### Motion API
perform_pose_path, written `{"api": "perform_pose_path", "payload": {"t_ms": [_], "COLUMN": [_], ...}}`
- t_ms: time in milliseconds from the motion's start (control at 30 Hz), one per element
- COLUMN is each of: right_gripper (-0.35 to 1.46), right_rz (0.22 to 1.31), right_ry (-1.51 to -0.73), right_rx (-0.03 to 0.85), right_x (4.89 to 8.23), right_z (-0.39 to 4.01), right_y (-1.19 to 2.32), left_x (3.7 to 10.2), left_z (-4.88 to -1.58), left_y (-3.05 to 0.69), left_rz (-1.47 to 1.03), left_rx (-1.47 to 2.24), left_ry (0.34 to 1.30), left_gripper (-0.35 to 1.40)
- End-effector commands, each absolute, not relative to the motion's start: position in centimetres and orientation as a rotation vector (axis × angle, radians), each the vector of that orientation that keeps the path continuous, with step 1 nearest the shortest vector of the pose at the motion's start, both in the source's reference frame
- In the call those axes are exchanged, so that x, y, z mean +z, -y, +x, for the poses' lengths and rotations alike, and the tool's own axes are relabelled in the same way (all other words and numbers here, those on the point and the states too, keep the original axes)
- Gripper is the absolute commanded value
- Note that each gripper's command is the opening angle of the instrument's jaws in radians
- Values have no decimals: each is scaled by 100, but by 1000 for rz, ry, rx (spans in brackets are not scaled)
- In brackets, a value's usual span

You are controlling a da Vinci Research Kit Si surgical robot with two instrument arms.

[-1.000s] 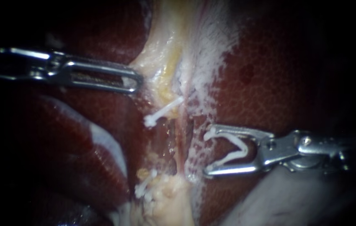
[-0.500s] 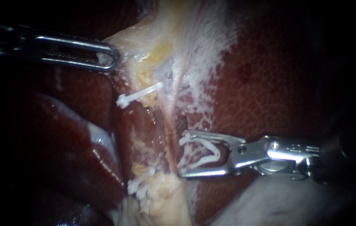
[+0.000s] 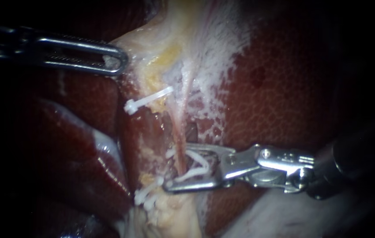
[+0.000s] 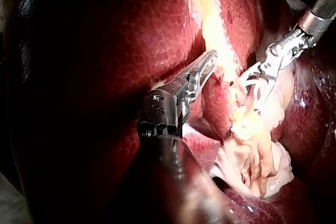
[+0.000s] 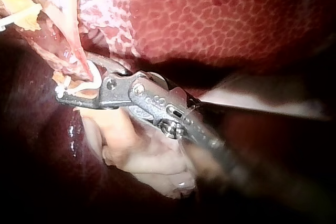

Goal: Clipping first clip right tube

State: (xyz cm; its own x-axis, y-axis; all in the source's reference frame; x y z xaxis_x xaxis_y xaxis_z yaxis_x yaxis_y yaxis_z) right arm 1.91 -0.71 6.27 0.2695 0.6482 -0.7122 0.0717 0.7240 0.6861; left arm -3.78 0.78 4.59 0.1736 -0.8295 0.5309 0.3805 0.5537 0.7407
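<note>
Right instrument (image 3: pixel 169 169) forward: tube (image 3: pixel 178 143) between jaws

Open room over liver (image 3: pixel 293 88) at right, clips (image 3: pixel 148 197) crowding left of tube (image 3: pixel 179 143)

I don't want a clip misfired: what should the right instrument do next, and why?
Probably squeeze the right instrument shut to lock its open white clip. The clip's legs straddle the thin tube, with the lower jaw tip showing past it, and the left instrument grips the pale tissue.
</note>
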Motion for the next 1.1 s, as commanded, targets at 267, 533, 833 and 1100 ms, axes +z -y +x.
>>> {"api": "perform_pose_path", "payload": {"t_ms": [267, 533, 833, 1100], "right_gripper": [57, 56, 52, 41], "right_rz": [738, 744, 753, 784], "right_ry": [-1255, -1252, -1246, -1231], "right_rx": [405, 407, 413, 453], "right_x": [619, 625, 632, 632], "right_z": [191, 190, 188, 188], "right_y": [78, 84, 91, 90], "left_x": [460, 461, 462, 462], "left_z": [-378, -379, -379, -379], "left_y": [-77, -77, -76, -76], "left_rz": [501, 500, 502, 502], "left_rx": [-911, -911, -909, -909], "left_ry": [1083, 1083, 1084, 1084], "left_gripper": [-13, -13, -13, -13]}}
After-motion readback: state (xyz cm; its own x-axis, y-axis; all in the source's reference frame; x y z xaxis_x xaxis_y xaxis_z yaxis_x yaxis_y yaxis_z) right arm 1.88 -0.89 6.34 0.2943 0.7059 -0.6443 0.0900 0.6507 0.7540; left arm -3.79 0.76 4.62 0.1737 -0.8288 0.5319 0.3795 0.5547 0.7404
